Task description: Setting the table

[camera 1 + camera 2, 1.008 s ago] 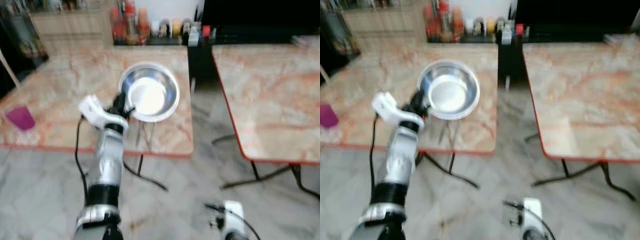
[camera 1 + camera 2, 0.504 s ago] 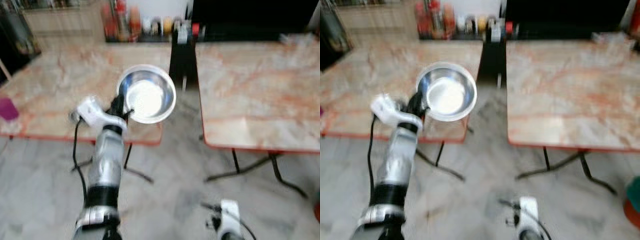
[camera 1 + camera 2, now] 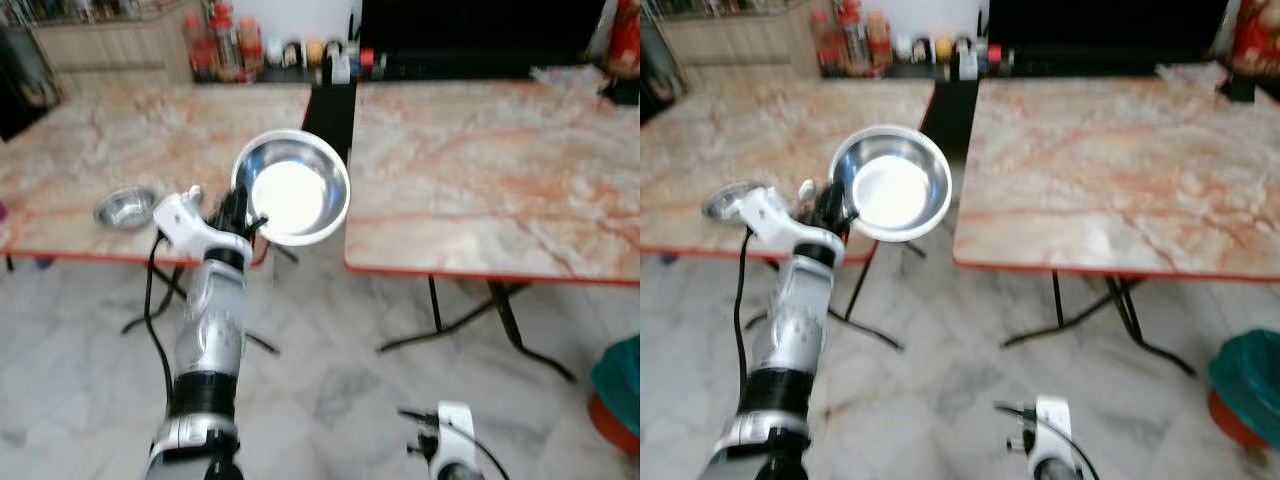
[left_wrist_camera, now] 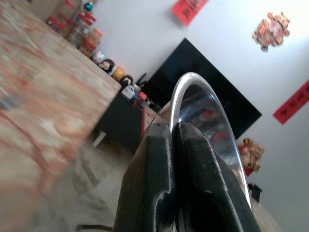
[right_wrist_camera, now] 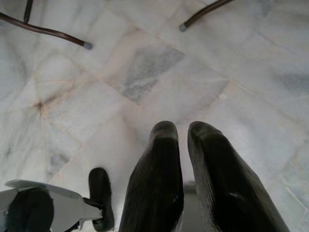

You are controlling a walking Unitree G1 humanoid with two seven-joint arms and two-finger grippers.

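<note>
My left gripper point(image 3: 240, 212) is shut on the rim of a shiny steel bowl point(image 3: 292, 189), which I hold up in the air over the gap between two marble-patterned tables. In the left wrist view the black fingers point(image 4: 164, 188) pinch the bowl's rim point(image 4: 203, 96). A second, smaller steel bowl point(image 3: 124, 207) rests on the left table point(image 3: 100, 140) near its front edge. The right table point(image 3: 490, 170) lies mostly bare ahead on the right. My right gripper point(image 5: 182, 140) hangs low over the floor, its fingers close together with nothing between them.
Bottles and jars point(image 3: 250, 50) line the wall behind the tables, beside a dark TV stand point(image 3: 470, 40). Folding table legs point(image 3: 470, 320) stand on the marble floor. A teal and red bin point(image 3: 1248, 385) sits at the right edge.
The camera has swung right: both tables slid left in view, the small bowl on the left table and the bin came into sight. My left gripper still holds the bowl the same way.
</note>
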